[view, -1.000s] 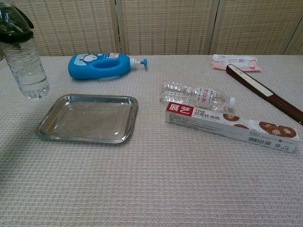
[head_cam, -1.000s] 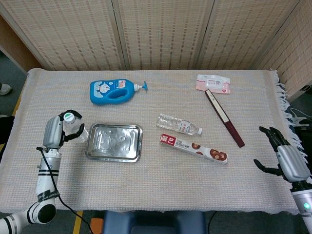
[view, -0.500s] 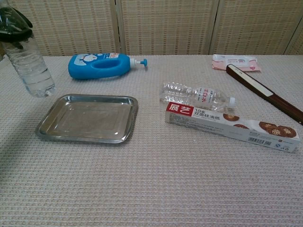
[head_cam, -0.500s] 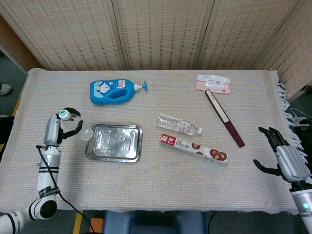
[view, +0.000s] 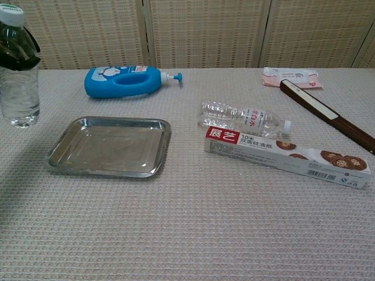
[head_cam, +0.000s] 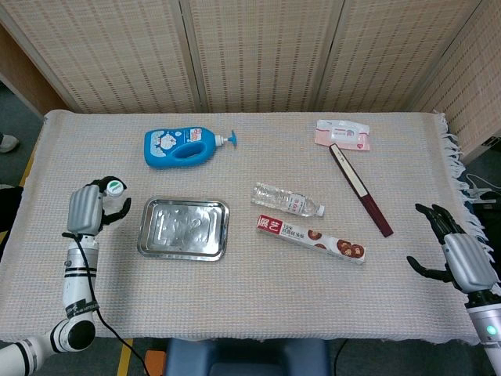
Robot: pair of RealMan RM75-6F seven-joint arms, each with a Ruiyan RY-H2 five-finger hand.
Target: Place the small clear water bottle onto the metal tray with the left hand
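The robot's left hand [head_cam: 88, 210], grey with black fingers, is gripping a small clear plastic water bottle with a white cap [view: 19, 70], its fingers curling around the upper part of the bottle. The bottle is standing upright just to the left of a shiny rectangular metal tray [head_cam: 185, 228]. In the chest view its base looks to be sitting on or right at the woven beige tabletop [head_cam: 250, 305], though contact cannot be told for certain. The bottle is not touching the tray, which is lying flat with nothing in it.

The right hand [head_cam: 458, 252] is hovering at the far right edge of the tabletop, fingers spreading apart and holding nothing.

Behind the tray, a blue pump bottle with a cartoon label [head_cam: 183, 146] is lying on its side. To the right of the tray, a second clear water bottle with a red-and-white label [head_cam: 288, 200] is lying on its side, and just in front of it a long white box printed with red characters and biscuits [head_cam: 311, 238] is resting flat. Further right, a long dark-brown stick with a cream stripe [head_cam: 360, 189] is lying diagonally, its far end touching a pink and white packet [head_cam: 343, 134].
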